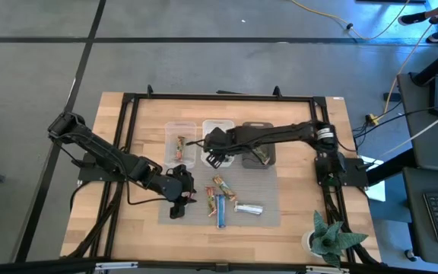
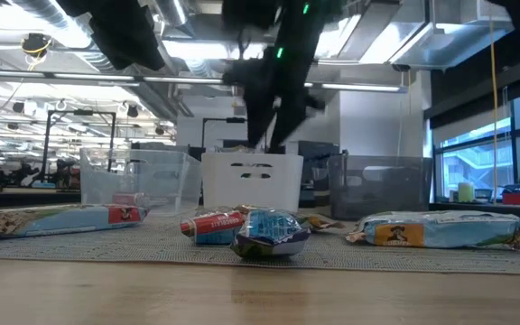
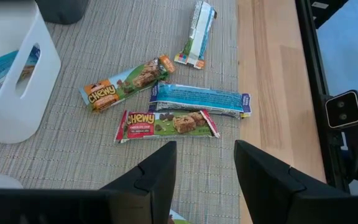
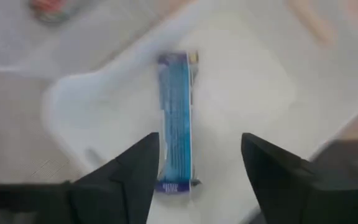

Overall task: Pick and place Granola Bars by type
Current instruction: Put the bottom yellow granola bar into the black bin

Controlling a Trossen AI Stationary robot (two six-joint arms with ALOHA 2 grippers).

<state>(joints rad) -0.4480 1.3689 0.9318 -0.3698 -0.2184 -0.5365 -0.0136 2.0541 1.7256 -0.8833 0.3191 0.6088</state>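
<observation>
Several granola bars lie flat on the grey mat: a red-green bar, a blue bar, a brown-orange bar and a silver-blue bar. My left gripper is open and empty above the mat, just left of these bars; it also shows in the high view. My right gripper is open above the white bin. A blue bar lies flat on that bin's floor, below and between the fingers, apart from them.
Three bins stand in a row at the mat's far side: a clear one with a bar inside, the white one, and a dark grey one with a bar inside. A potted plant stands at the near right corner.
</observation>
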